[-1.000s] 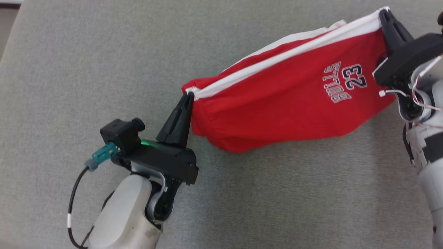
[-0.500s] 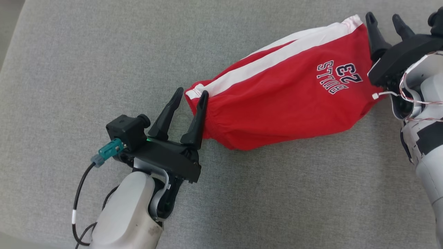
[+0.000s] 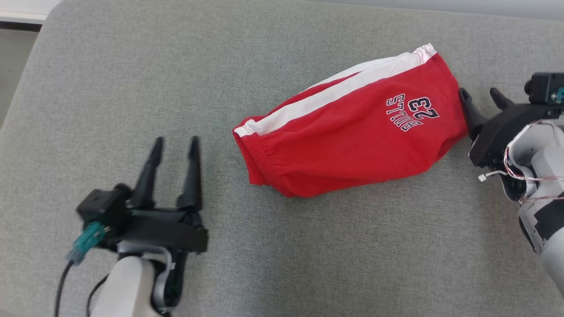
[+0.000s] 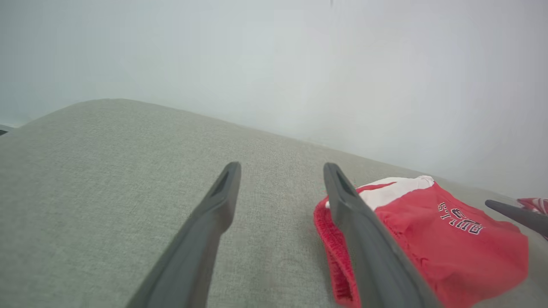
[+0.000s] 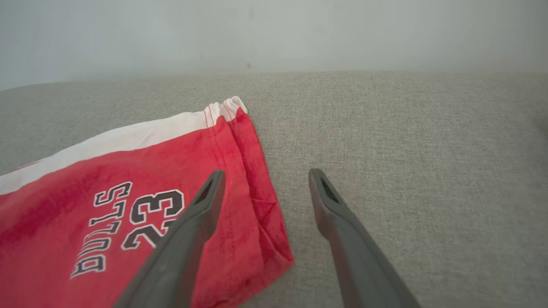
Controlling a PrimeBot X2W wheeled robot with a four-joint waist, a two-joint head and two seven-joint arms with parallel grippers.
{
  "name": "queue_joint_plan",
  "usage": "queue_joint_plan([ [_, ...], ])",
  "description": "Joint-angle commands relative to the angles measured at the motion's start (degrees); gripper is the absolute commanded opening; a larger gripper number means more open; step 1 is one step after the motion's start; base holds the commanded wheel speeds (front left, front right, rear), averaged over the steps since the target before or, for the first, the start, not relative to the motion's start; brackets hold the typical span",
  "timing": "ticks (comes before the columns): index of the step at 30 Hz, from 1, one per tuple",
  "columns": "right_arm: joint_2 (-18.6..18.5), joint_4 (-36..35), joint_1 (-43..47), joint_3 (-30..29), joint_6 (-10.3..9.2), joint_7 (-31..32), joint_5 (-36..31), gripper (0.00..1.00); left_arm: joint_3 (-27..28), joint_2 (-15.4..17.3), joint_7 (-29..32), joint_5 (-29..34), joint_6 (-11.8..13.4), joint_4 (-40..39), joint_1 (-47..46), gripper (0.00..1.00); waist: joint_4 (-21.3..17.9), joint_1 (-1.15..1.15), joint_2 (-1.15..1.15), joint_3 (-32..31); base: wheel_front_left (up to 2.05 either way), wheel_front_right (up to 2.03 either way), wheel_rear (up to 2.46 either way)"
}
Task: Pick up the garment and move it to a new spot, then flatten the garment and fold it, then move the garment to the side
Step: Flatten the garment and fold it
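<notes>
The garment (image 3: pixel 348 132), red shorts with a white side stripe and "BULLS 23" print, lies folded on the grey cushion, slanting from centre to upper right. My left gripper (image 3: pixel 175 143) stands open to the left of its waistband end, a short gap away, nothing between the fingers. My right gripper (image 3: pixel 482 94) is open beside the leg-hem end at the right. In the left wrist view the garment (image 4: pixel 428 231) sits right of the open gripper (image 4: pixel 280 169). In the right wrist view the garment (image 5: pixel 128 201) lies under the left finger of the open gripper (image 5: pixel 265 175).
The grey fabric cushion (image 3: pixel 132 79) stretches all around the shorts. Its rounded far-left corner and a dark gap show at the upper left edge (image 3: pixel 17 26). A pale wall (image 4: pixel 299 64) rises behind the cushion.
Both grippers have opened and let go of the shorts, which dropped flat onto the cushion. The left gripper has pulled back to the left; the right one has moved down and back toward me.
</notes>
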Motion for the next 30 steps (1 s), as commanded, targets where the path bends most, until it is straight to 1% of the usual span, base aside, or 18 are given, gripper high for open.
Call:
queue_joint_plan([
  [1, -0.5, 0.2, 1.1, 0.5, -0.16, 0.2, 1.0, 1.00, 1.7, 0.1, 0.0, 1.8, 0.2, -1.1, 1.5, 1.00, 0.2, 0.01, 0.00, 0.0, 0.00, 0.00, 0.00],
  [5, -0.7, 1.1, 2.2, 1.8, -0.17, 0.9, 2.3, 1.00, 5.0, 0.1, 0.0, 3.8, 0.8, -3.4, 4.1, 1.00, 0.7, 0.01, 0.00, 0.1, 0.00, 0.00, 0.00],
  [10, -0.3, 3.4, 2.6, 3.3, -0.17, 2.8, 3.4, 1.00, 6.1, 0.0, 0.0, 4.8, 1.7, -4.7, 6.1, 1.00, 1.5, 0.01, 0.00, 0.3, 0.00, 0.00, 0.00],
  [11, -0.1, 3.8, 2.7, 3.5, -0.17, 3.1, 3.7, 0.58, 6.0, 0.0, 0.0, 4.8, 1.7, -4.9, 6.4, 1.00, 1.7, 0.01, 0.00, 0.2, 0.00, 0.00, 0.00],
  [12, 0.2, 3.9, 2.8, 3.9, -0.16, 3.5, 4.0, 0.22, 5.9, 0.0, 0.0, 4.8, 1.7, -5.1, 6.6, 1.00, 1.8, 0.01, 0.00, 0.2, 0.00, 0.00, 0.00],
  [13, 0.4, 4.0, 2.8, 4.2, -0.16, 3.9, 4.3, 0.00, 6.0, 0.0, 0.0, 5.0, 1.7, -5.0, 6.9, 1.00, 1.8, 0.01, 0.00, 0.2, 0.00, 0.00, 0.00],
  [17, 0.5, 4.1, 2.4, 4.3, -0.17, 3.2, 5.4, 0.00, 6.0, 0.0, 0.0, 5.4, 1.5, -4.5, 7.5, 1.00, 1.4, 0.01, 0.00, -0.3, 0.00, 0.00, 0.00],
  [22, 0.0, 3.5, 3.3, 4.4, -0.17, 1.4, 7.5, 0.00, 6.9, 0.1, 0.0, 6.7, 1.4, -4.3, 8.9, 1.00, -0.3, 0.01, 0.00, -2.2, 0.00, 0.00, 0.00],
  [26, -1.1, 1.3, 5.9, 4.7, -0.17, -0.1, 9.7, 0.00, 8.0, 0.1, 0.0, 7.5, 0.9, -4.2, 10.2, 1.00, -2.1, 0.01, 0.00, -3.9, 0.00, 0.00, 0.00],
  [30, -3.3, -1.8, 9.7, 4.6, -0.17, -1.6, 12.5, 0.00, 8.9, 0.0, 0.0, 8.3, 0.3, -4.3, 11.5, 1.00, -4.0, 0.01, 0.00, -5.1, 0.00, 0.00, 0.00],
])
